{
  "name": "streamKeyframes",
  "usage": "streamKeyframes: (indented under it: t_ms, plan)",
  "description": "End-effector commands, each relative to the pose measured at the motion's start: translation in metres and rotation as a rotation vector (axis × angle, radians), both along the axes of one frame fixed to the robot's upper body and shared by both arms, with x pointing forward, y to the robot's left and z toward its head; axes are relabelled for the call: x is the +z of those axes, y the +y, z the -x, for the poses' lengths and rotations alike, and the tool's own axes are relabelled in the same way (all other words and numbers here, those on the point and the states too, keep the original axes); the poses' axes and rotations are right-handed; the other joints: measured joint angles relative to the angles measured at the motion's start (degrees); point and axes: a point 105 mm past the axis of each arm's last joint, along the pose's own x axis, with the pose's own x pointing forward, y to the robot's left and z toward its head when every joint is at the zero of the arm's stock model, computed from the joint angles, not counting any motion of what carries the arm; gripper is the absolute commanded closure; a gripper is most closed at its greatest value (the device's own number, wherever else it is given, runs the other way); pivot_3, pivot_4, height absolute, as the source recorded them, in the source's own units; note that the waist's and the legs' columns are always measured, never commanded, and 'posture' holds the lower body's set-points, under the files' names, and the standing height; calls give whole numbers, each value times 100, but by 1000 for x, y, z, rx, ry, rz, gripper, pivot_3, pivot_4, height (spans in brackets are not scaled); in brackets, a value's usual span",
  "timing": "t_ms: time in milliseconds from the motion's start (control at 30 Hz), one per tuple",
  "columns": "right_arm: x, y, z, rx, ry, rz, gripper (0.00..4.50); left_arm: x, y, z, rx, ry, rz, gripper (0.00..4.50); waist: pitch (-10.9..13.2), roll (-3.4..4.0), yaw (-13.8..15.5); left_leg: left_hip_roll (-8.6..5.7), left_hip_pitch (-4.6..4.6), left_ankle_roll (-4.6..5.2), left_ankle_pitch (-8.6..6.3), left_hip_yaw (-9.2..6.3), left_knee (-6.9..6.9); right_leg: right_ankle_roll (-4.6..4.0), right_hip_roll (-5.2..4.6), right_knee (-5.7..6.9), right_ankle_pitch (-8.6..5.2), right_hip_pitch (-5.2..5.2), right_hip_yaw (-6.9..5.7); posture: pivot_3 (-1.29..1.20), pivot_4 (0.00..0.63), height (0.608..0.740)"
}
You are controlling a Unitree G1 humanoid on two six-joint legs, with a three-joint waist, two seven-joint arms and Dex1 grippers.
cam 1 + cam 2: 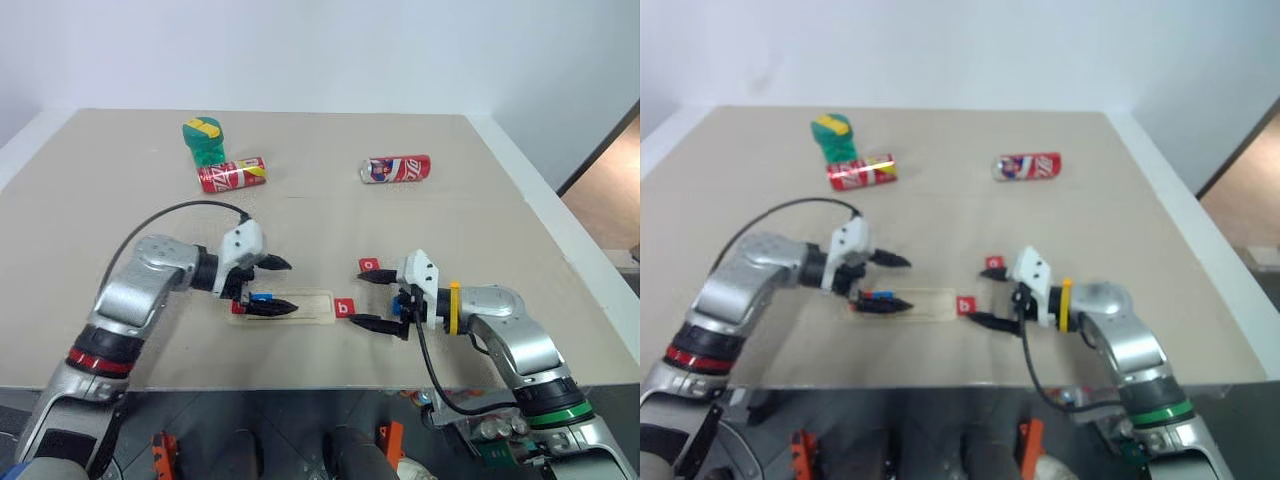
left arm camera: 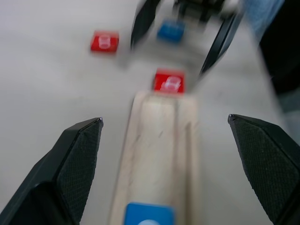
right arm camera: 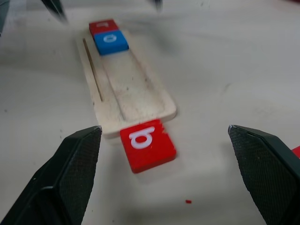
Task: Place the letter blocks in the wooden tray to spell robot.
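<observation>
Left gripper (image 1: 270, 285) wide open, empty, over tray's left end. Wooden tray (image 3: 136, 96) holds red tile, blue o (image 3: 110, 41) at that end. Right gripper (image 1: 372, 300) open, empty, flanking red b (image 3: 147, 145) at tray's right end, likely next pick.

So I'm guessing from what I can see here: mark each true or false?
1. The wooden tray already holds two letter blocks. True.
2. The red b block lies inside the tray. False: it sits on the table at the tray's end.
3. The right gripper clamps a block. False: it is open and empty.
4. Two soda cans lie on their sides. True.
5. The left gripper is open. True.
</observation>
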Motion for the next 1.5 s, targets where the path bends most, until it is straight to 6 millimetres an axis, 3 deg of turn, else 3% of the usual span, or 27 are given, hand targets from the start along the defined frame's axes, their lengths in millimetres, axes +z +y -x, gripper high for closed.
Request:
streamKeyframes:
  t_ms: [33,200,533,700,800,900,1033,1167,1333,1500]
  plan:
    - [5,3,-5,9,-40,0,0,8,8,15,59,-27,87,62,0,0,-5,1,1,0,0,1,0,0,0,0,0,0,1,0,150,740]
    - [-3,10,-6,23,-31,10,0,-6,16,25,260,-87,169,62,1,0,9,1,4,0,0,1,3,-1,-5,0,3,4,1,0,150,740]
    - [-13,7,-4,19,-33,35,3256,-24,23,35,424,-126,144,0,2,-2,16,-1,21,-2,3,10,9,-21,-9,-2,-3,19,6,0,150,740]
    - [-10,-3,-2,-5,-37,38,3302,-32,21,44,433,-132,139,0,2,-3,19,0,21,-3,2,8,6,-25,-9,-3,-7,19,5,0,150,740]
    - [9,-1,-7,-19,-74,-5,3302,-36,26,46,483,-119,163,0,2,-3,17,0,20,-3,2,8,6,-26,-11,-3,-10,19,5,0,150,740]
    - [32,17,-12,27,-109,-52,3302,-43,32,51,517,-137,145,0,4,-2,-28,3,23,-3,2,16,5,-31,-12,-5,-5,14,15,0,150,740]
    - [46,62,-4,187,-110,-84,3302,-41,41,53,615,-164,179,0,4,-2,-56,17,27,-2,2,15,4,-47,4,-3,7,8,9,0,150,740]
    - [35,95,1,298,-90,-59,3302,-43,46,57,698,-173,195,0,3,-4,-55,25,26,-3,2,8,-4,-57,13,-3,0,9,1,0,150,740]
    - [16,103,-2,338,-75,-2,3302,-44,46,59,732,-169,203,0,3,-4,7,15,9,-5,0,10,-7,-40,-7,-3,-11,-2,1,0,150,740]
    - [11,109,-15,313,-93,15,3302,-45,44,61,733,-169,200,0,4,-6,1,12,9,-5,1,24,-3,-40,-15,-7,-7,-5,10,0,150,740]
